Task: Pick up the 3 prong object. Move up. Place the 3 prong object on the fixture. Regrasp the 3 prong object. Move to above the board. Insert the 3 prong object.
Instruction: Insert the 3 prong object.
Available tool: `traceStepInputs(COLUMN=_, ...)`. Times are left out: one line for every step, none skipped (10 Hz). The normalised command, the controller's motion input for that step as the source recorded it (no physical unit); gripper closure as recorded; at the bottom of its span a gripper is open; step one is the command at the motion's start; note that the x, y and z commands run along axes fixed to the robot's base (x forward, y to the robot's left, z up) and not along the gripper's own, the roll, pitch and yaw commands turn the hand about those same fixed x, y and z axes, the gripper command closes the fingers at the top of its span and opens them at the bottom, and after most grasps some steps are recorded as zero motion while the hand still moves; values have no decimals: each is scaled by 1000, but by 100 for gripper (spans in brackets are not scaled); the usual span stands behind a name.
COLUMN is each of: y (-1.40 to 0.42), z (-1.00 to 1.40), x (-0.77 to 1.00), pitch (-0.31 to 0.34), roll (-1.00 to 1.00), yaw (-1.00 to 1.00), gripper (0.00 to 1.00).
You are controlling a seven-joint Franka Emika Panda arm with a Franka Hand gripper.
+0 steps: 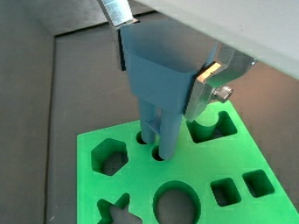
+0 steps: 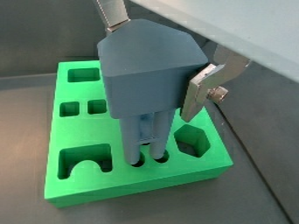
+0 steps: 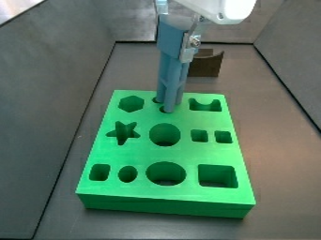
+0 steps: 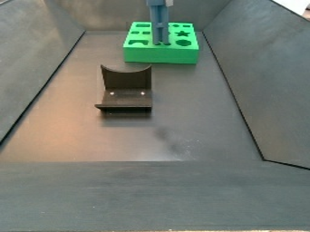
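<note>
My gripper is shut on the 3 prong object, a pale grey-blue block held upright between the silver fingers. Both wrist views show it. Its prongs point down and their tips are just over the small round holes of the green board, next to the hexagon cut-out. In a side view the gripper stands over the board's far half with the object upright. The fixture, a dark brown notched block, sits apart from the board on the floor.
The board holds star, circle, oval, square and arch cut-outs. Dark sloping walls enclose the floor on both sides. The fixture also shows behind the board in a side view.
</note>
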Motion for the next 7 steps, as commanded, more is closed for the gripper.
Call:
traceStepInputs(y=114, z=-11, x=-43, pitch=0, roll=-20, yaw=-157, gripper=100)
traceStepInputs(y=109, z=0, x=-134, pitch=-4, roll=-81, yaw=-203, gripper=100)
traceStepInputs(y=166, z=0, x=-220, pitch=-10, roll=-87, yaw=-200, gripper=100)
traceStepInputs(y=6, z=0, x=0, pitch=0, roll=-23, yaw=0, gripper=100)
traceStepInputs(y=0, z=-17, x=0, pitch=0, roll=0, yaw=0, gripper=100)
traceStepInputs(y=-111, z=-151, x=80, pitch=-3, roll=-4, yaw=-26, gripper=100)
traceStepInputs(y=-89, z=-129, x=54, pitch=-46, roll=-64, yaw=-40, gripper=100)
